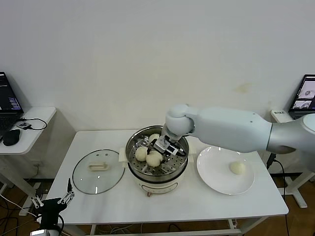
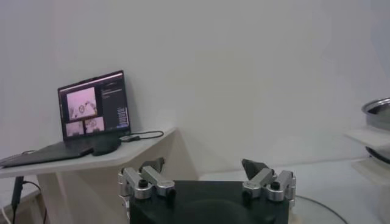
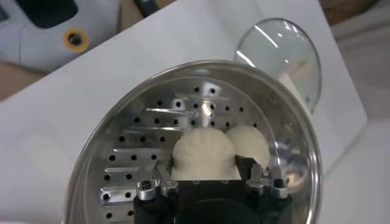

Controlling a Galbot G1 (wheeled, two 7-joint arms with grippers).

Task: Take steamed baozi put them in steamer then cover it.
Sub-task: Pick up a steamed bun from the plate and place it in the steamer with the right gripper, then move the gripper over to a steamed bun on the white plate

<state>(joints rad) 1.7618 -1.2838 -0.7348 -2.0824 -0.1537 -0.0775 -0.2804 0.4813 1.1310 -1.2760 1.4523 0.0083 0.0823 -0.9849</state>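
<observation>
The steamer point(image 1: 156, 169) stands mid-table with its perforated tray showing. Three baozi are in it: one at the left point(image 1: 141, 153), one at the front point(image 1: 154, 158), one at the back point(image 1: 154, 137). My right gripper point(image 1: 164, 149) reaches down into the pot. In the right wrist view its fingers close on the sides of a baozi point(image 3: 204, 155) being lowered to the tray point(image 3: 152, 122), with another baozi point(image 3: 247, 141) touching it. A fourth baozi point(image 1: 237, 167) lies on the white plate point(image 1: 214, 172). The glass cover point(image 1: 98, 170) lies flat left of the steamer. My left gripper point(image 1: 51, 200) hangs open and empty off the table's front left corner.
A side table at the left holds a laptop point(image 2: 92, 109) and a black mouse point(image 1: 11, 136). Another screen point(image 1: 307, 93) stands at the far right. The cover also shows in the right wrist view point(image 3: 286, 55). The wall runs behind the table.
</observation>
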